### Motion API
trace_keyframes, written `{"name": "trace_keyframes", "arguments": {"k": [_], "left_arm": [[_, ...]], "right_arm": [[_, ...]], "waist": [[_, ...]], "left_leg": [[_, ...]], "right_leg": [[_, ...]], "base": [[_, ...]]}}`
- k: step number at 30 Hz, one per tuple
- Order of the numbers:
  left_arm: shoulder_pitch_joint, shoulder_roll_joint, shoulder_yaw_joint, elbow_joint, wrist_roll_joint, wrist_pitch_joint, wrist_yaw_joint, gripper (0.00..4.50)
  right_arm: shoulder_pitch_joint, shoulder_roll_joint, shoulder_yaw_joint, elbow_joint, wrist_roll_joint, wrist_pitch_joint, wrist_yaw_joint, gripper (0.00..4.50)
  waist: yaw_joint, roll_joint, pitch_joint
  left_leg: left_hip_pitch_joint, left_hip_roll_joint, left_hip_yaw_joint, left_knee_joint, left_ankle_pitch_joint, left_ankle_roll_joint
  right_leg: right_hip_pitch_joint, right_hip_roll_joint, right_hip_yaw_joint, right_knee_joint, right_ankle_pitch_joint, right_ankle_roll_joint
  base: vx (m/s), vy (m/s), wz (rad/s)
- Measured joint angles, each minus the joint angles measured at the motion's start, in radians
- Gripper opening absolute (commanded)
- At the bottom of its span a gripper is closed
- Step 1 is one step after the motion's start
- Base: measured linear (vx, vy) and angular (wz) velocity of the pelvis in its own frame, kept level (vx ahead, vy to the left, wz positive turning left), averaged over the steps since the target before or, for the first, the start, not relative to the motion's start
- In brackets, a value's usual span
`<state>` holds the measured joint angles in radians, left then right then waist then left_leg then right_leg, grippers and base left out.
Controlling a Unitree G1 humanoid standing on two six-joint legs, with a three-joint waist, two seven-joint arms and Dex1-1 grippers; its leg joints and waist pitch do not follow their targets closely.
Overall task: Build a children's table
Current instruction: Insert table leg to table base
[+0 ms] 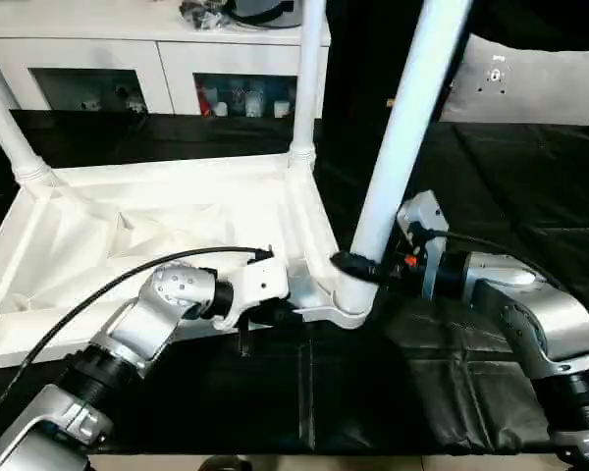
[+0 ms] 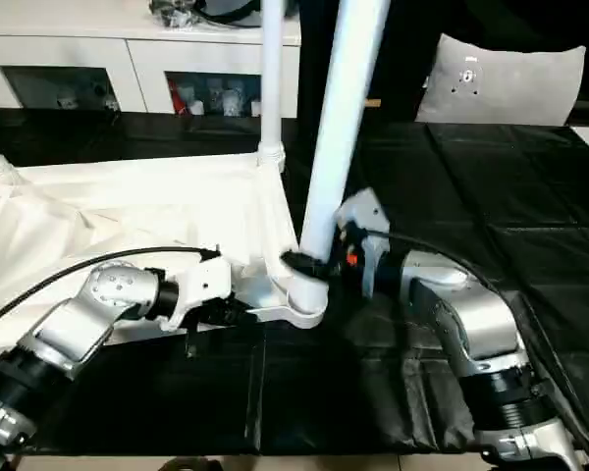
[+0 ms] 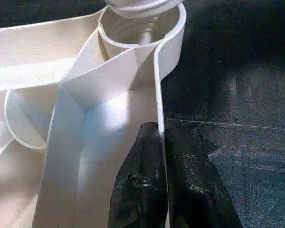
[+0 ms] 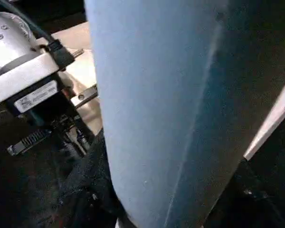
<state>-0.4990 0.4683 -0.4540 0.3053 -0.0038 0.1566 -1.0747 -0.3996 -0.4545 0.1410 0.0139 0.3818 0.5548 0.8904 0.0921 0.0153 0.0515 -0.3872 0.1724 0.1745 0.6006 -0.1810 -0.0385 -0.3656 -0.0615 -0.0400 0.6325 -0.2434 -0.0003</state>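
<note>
Currently left pincer (image 1: 260,316) clamps upturned white plastic tabletop's rim (image 3: 157,95), pinning it to black-covered counter (image 1: 491,177); right pincer (image 1: 358,265) grips tilted white tubular leg (image 1: 402,128) at near corner socket (image 1: 348,299).

Black mat (image 1: 491,186) right of tabletop (image 1: 128,235): open, passable. Front strip of mat near robot: open. Near right corner crowded: tilted leg (image 1: 402,128) just above socket (image 1: 351,294), right gripper (image 1: 358,267) clamped round its base, left gripper (image 1: 265,316) pinched on tabletop rim just beside. Upright legs at far left (image 1: 5,118) and far right (image 1: 306,78) corners block passage there. Cabinet (image 1: 157,49) closes off back edge.
</note>
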Motion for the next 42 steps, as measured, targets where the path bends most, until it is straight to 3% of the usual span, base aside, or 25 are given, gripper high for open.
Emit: {"name": "trace_keyframes", "arguments": {"k": [14, 22, 29, 37, 40, 42], "left_arm": [[-0.023, -0.018, 0.007, 0.062, 0.002, -0.03, 0.006, 0.0], [-0.028, -0.02, 0.012, 0.081, 0.006, -0.045, -0.001, 0.0], [-0.034, -0.036, 0.019, 0.099, 0.012, -0.046, 0.01, 0.0], [-0.036, -0.068, 0.031, 0.119, 0.02, -0.041, 0.04, 0.0], [-0.036, -0.08, 0.037, 0.126, 0.019, -0.04, 0.042, 0.0], [-0.036, -0.084, 0.038, 0.129, 0.02, -0.04, 0.043, 0.0]], "right_arm": [[-0.024, 0.043, 0.025, 0.099, -0.062, -0.069, -0.035, 1.87], [-0.042, 0.072, 0.021, 0.169, -0.061, -0.107, -0.033, 1.87], [-0.04, 0.105, -0.045, 0.235, -0.016, -0.104, -0.035, 1.87], [0.039, 0.172, -0.156, 0.268, 0.045, -0.175, -0.082, 1.87], [0.06, 0.179, -0.174, 0.265, 0.061, -0.198, -0.085, 1.87], [0.082, 0.179, -0.172, 0.251, 0.057, -0.227, -0.087, 1.87]], "waist": [[-0.002, 0.003, 0.0], [-0.005, 0.003, 0.0], [-0.004, 0.004, 0.0], [-0.002, 0.02, -0.005], [-0.002, 0.031, -0.004], [0.001, 0.032, -0.004]], "left_leg": [[0.001, 0.0, 0.0, -0.001, 0.004, 0.0], [0.002, 0.0, 0.0, -0.001, 0.004, 0.0], [0.002, 0.0, 0.001, -0.001, 0.004, 0.0], [0.001, 0.0, 0.001, -0.002, 0.004, 0.0], [0.001, 0.0, 0.002, -0.002, 0.004, 0.0], [0.001, 0.0, 0.002, -0.002, 0.004, 0.0]], "right_leg": [[0.0, 0.0, 0.001, 0.0, 0.004, 0.0], [0.0, 0.0, 0.001, 0.0, 0.005, -0.001], [0.0, 0.0, 0.001, 0.0, 0.007, -0.003], [0.0, 0.0, 0.001, -0.003, 0.008, -0.004], [0.0, 0.0, 0.001, -0.003, 0.008, -0.004], [0.0, 0.0, 0.001, -0.003, 0.007, -0.003]], "base": [[0.0, 0.0, 0.0], [0.0, 0.0, 0.0], [0.0, 0.0, 0.0], [0.0, 0.0, 0.0], [0.0, 0.0, 0.0], [0.0, 0.0, 0.0]]}}
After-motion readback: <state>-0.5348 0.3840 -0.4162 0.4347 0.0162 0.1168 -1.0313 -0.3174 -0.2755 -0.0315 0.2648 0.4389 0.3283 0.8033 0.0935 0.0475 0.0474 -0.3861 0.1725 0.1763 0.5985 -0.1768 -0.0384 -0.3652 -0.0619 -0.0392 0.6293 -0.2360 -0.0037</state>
